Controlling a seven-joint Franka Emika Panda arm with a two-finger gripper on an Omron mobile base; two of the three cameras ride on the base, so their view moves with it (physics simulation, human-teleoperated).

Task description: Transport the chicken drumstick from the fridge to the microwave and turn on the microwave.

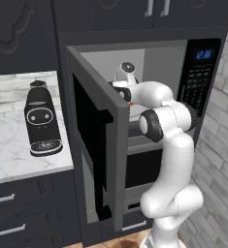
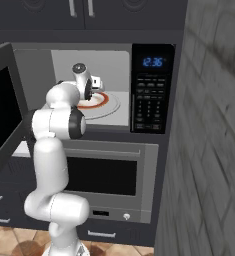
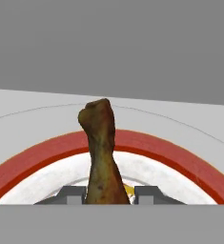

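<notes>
Reaching into the microwave (image 2: pixel 149 90) past its swung-open door (image 1: pixel 98 145); coffee machine (image 1: pixel 40 121) aside.
Gripper (image 3: pixel 107 194) fingers clench the chicken drumstick (image 3: pixel 101 152) between them, over a red-rimmed plate (image 3: pixel 180 162).

A black coffee machine (image 1: pixel 41 119) stands upright on the white marble desk (image 1: pixel 8 155), over dark drawers (image 1: pixel 18 213) with silver handles. A white plate (image 2: pixel 106 102) with a red ring lies flat. A grey oven (image 2: pixel 109 175) sits lower, beside a grey brick wall (image 2: pixel 209 150)
</notes>
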